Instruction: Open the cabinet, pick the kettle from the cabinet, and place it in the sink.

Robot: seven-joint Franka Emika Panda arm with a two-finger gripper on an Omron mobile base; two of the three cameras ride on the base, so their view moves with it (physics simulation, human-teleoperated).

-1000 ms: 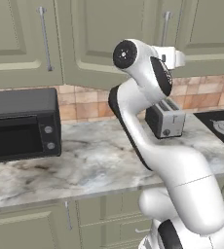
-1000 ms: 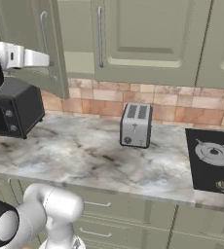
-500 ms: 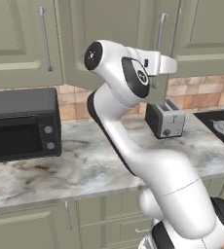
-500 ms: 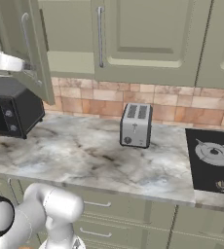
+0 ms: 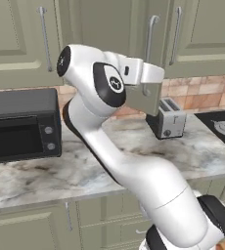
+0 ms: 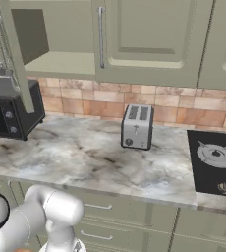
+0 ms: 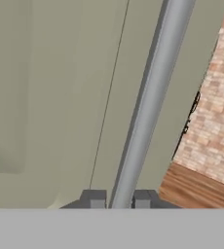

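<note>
The cabinet [image 6: 149,39] has its left door [image 6: 14,59] swung out towards me, and a pale bare shelf [image 6: 61,63] shows behind it. My gripper [image 7: 119,200] is shut on the door's long silver bar handle [image 7: 148,112], one dark fingertip [image 7: 97,199] on each side of the bar near its lower end. From the left base view my white hand [image 5: 144,73] sits against that handle [image 5: 150,36], above the door's lower corner [image 5: 145,100]. The kettle is hidden. The sink is out of view.
A black microwave [image 5: 19,124] stands on the marble counter [image 6: 85,157] at the left, right below the open door. A silver toaster [image 6: 136,126] stands against the brick backsplash. A black hob [image 6: 215,157] lies at the right. Low green cupboards [image 6: 105,216] run under the counter.
The arm has swung left and drawn the cabinet door out with it, so the door stands much wider and the shelf inside has come into sight. The grip on the handle has held.
</note>
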